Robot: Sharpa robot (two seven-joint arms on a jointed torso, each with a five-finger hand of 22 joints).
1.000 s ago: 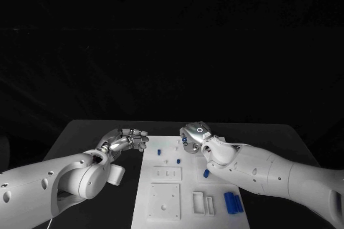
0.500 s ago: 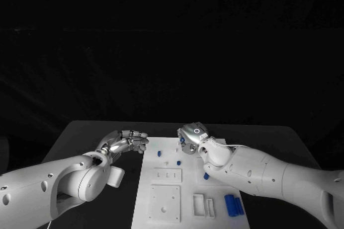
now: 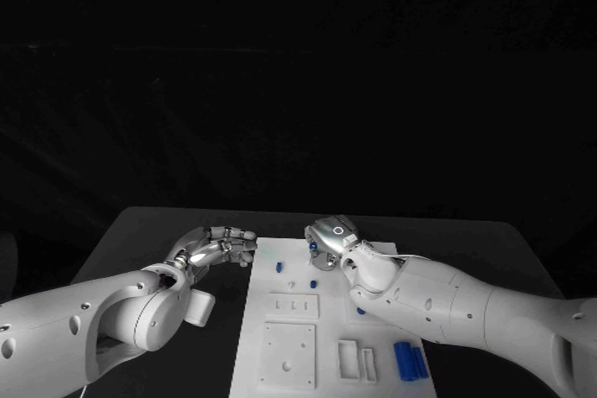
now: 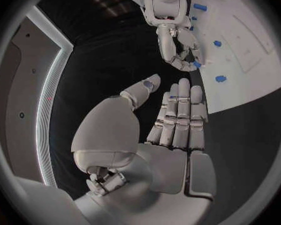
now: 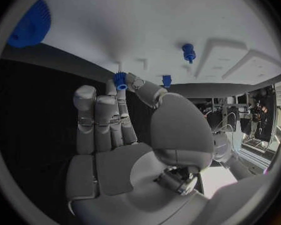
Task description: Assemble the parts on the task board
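Observation:
The white task board (image 3: 289,342) lies in the middle of the black table. My right hand (image 3: 329,239) hovers over its far end and pinches a small blue toothed part (image 5: 120,79) between thumb and a finger; the left wrist view shows that hand (image 4: 173,39) with the part (image 4: 197,64) at its fingertips. My left hand (image 3: 219,245) hangs just off the board's far left edge, fingers extended and thumb apart, holding nothing. Small blue parts (image 3: 280,266) (image 3: 314,282) stand on the board's far half. Two longer blue parts (image 3: 407,361) lie at its near right.
Raised white blocks and recesses (image 3: 289,306) (image 3: 354,360) cover the board's near half. Dark table surface (image 3: 149,234) lies left of the board, under my left arm. A large blue toothed part (image 5: 29,17) sits on the board, seen in the right wrist view.
My right hand has drifted slightly left over the board's far end, still pinching the blue part. My left hand has stayed in place.

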